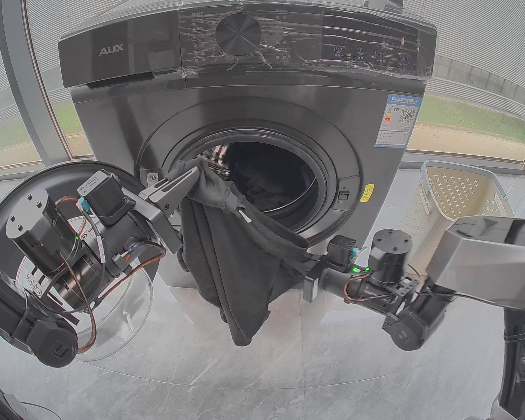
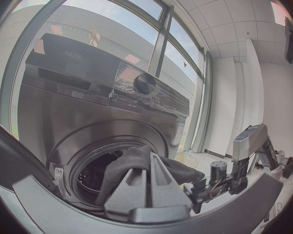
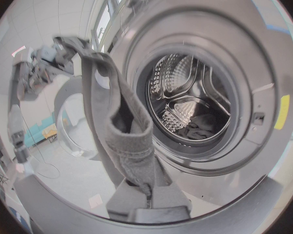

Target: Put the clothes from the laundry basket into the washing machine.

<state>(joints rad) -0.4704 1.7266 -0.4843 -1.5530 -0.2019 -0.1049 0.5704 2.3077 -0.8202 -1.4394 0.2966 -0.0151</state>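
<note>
A dark grey garment (image 1: 227, 252) hangs stretched between my two grippers in front of the washing machine's (image 1: 245, 118) open round port. My left gripper (image 1: 193, 177) is shut on its upper edge at the port's left rim; the wrist view shows the cloth (image 2: 136, 161) bunched over the closed fingers (image 2: 159, 179). My right gripper (image 1: 307, 259) is shut on the other end, lower and to the right of the port, with a folded strip of cloth (image 3: 130, 137) rising from it. Another dark garment (image 3: 198, 129) lies inside the drum. The white laundry basket (image 1: 455, 199) stands to the machine's right.
The machine's round door (image 1: 58, 252) is swung open to the left, behind my left arm. Pale tiled floor (image 1: 274, 374) spreads in front of the machine. Large windows stand behind it.
</note>
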